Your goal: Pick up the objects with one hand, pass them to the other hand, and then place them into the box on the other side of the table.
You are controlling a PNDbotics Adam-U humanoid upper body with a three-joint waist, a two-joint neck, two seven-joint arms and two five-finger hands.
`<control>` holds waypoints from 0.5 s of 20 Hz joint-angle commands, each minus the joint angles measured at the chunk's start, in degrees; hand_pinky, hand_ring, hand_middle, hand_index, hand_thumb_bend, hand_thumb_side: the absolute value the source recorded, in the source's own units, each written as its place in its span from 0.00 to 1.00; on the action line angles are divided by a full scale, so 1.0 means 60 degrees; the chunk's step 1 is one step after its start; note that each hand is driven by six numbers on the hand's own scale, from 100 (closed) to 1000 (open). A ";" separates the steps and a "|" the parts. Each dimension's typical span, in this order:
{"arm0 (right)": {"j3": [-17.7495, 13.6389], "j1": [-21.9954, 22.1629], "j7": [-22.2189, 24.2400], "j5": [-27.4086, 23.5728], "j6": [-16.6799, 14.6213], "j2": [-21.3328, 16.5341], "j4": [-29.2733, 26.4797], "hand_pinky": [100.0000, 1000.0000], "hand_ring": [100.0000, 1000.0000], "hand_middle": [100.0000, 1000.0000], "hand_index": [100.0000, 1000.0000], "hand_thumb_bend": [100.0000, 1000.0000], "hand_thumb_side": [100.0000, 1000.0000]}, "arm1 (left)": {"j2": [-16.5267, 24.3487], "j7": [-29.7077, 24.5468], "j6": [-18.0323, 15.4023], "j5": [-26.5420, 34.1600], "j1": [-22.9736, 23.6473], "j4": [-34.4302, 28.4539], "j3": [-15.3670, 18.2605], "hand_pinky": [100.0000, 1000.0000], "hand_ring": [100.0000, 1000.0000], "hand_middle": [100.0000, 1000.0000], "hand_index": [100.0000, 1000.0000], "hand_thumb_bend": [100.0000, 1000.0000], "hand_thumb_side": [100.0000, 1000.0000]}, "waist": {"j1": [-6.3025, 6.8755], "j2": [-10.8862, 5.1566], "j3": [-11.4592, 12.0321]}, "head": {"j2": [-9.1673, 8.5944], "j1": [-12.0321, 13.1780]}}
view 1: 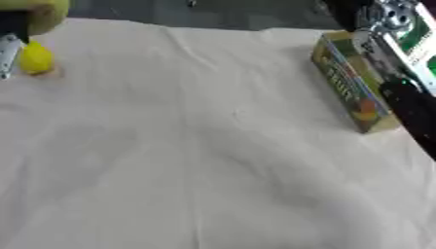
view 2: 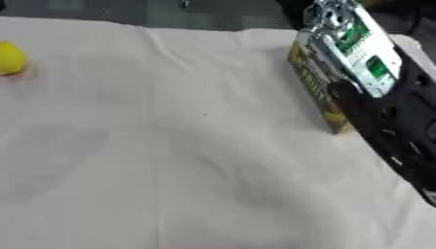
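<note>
White cloth (view 1: 196, 160); yellow fruit (view 1: 36, 58); yellow-green box (view 1: 351, 82).

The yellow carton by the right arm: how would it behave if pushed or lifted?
The carton lies flat on the white cloth, so it would probably slide, not roll. Its straight edges suggest stiff walls. Weight can't be judged. The right arm hides its far side.

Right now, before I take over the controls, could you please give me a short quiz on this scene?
1. True or false: the yellow object lies near the far left edge of the cloth.
2. Which arm shows beside the carton: A left, B right?
3. Fill in: the cloth's colour is ___.
Key: 1 true; 2 B, the right arm; 3 white.
</note>
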 commanded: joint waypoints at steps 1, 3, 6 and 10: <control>0.0173 -0.0249 0.0512 0.0099 0.0168 -0.0109 -0.0371 0.83 0.82 0.74 0.76 0.00 0.55 | 0.0030 0.0121 -0.0372 0.0080 -0.0112 -0.0163 -0.0072 0.35 0.46 0.46 0.50 0.00 0.13 | 0.0104 -0.0295 0.0005 | -0.0197 -0.0043; 0.0322 -0.0315 0.0795 0.0098 0.0195 -0.0052 -0.0387 0.83 0.82 0.74 0.76 0.00 0.56 | -0.0009 0.0132 -0.0594 0.0057 -0.0127 -0.0165 -0.0151 0.35 0.46 0.46 0.50 0.00 0.13 | 0.0093 -0.0293 0.0011 | -0.0258 -0.0159; 0.0538 -0.0374 0.1172 0.0110 0.0253 0.0012 -0.0391 0.83 0.82 0.74 0.76 0.00 0.57 | -0.0039 0.0143 -0.0996 -0.0083 -0.0178 -0.0165 -0.0269 0.36 0.46 0.47 0.51 0.00 0.11 | 0.0077 -0.0294 0.0022 | -0.0314 -0.0444; 0.0757 -0.0437 0.1654 0.0202 0.0331 0.0133 -0.0392 0.83 0.82 0.74 0.76 0.00 0.58 | -0.0080 0.0059 -0.1456 -0.0264 -0.0220 -0.0165 -0.0416 0.36 0.46 0.47 0.51 0.00 0.10 | 0.0069 -0.0304 0.0034 | -0.0284 -0.0780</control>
